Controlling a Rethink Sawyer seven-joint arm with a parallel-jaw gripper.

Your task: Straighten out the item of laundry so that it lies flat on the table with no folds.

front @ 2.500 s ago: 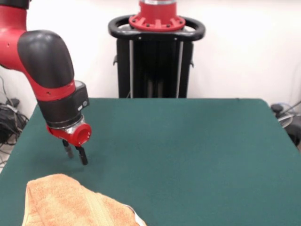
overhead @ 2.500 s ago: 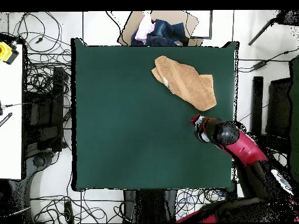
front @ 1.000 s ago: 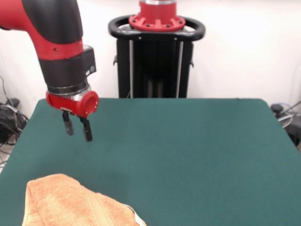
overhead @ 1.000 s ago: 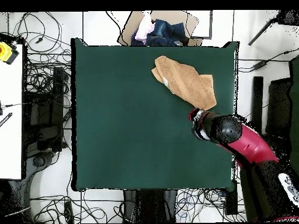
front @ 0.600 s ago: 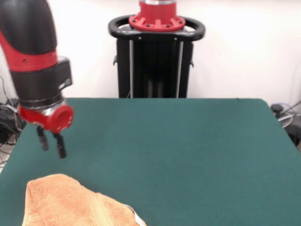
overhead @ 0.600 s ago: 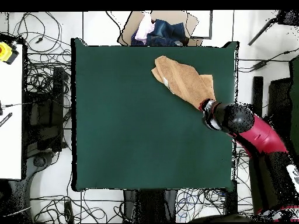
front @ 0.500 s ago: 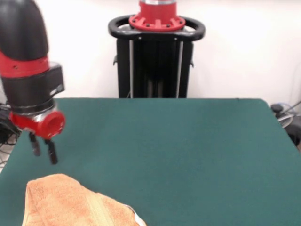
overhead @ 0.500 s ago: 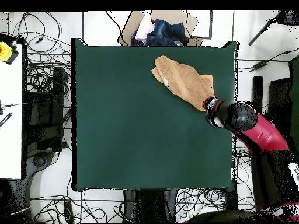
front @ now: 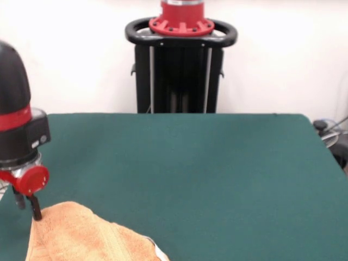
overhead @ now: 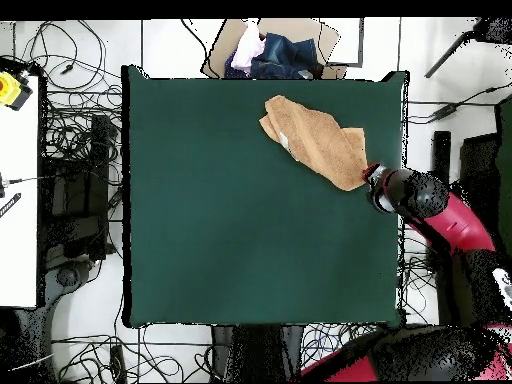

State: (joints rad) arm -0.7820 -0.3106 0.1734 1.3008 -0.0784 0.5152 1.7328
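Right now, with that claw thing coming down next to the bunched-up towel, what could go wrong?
1. The end effector sits at the very corner of the towel; it might pinch only a sliver and slip off.
2. The towel lies near the table's edge, so a pull could drag it off.

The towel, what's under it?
The towel lies on the green table. It is bunched with folds, so whatever lies beneath those layers is hidden.

An orange-tan terry towel (overhead: 315,141) lies rumpled and folded over itself on the dark green table (overhead: 230,220), stretching diagonally between its far edge and one side edge.
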